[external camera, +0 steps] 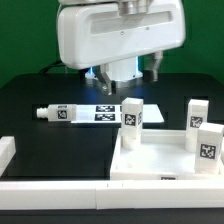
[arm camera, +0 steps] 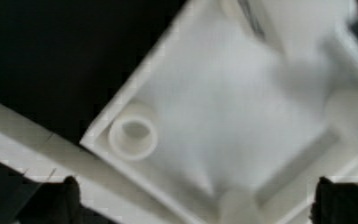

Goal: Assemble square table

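A black tabletop point(external camera: 45, 95) fills most of the exterior view, matte and dark, with soft light falling from above and no hard shadows. Behind its far edge runs a green backdrop point(external camera: 25, 40), visible at the exterior view's left and again at the far right. Long plain white bars point(external camera: 50, 190) frame the near edge of the tabletop and turn up at the exterior view's left.

Black desk point(external camera: 40, 95), matte, bare toward the exterior view's left. Long plain white bars point(external camera: 60, 186) run along its near edge, with a short upright end at the exterior view's left. Green backdrop point(external camera: 25, 30) behind the desk.
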Robot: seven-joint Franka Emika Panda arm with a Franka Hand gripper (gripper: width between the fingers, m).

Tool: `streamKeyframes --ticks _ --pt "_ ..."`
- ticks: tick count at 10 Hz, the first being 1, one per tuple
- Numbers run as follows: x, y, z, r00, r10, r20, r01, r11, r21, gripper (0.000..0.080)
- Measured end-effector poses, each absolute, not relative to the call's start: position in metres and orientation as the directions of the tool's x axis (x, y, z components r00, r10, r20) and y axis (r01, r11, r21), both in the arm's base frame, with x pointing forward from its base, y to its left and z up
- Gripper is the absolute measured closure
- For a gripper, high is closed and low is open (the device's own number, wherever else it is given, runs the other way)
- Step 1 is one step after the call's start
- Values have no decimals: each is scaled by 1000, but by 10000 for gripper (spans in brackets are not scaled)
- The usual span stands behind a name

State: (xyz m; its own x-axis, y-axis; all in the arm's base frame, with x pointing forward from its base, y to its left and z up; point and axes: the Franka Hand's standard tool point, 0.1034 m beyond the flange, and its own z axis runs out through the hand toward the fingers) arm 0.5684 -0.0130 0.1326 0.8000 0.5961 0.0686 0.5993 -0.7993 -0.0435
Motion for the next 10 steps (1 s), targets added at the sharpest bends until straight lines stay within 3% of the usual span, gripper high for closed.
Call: streamKeyframes --ticks 1,3,8,10 --pt "542 -27 132 731 679 62 682 -729 -55 151" --pt "515 -49 132 589 804 82 807 -590 -17 151" --pt "516 -54 132 347 935 73 937 -349 20 151" --pt "484 -76 116 214 977 23 977 -214 2 151"
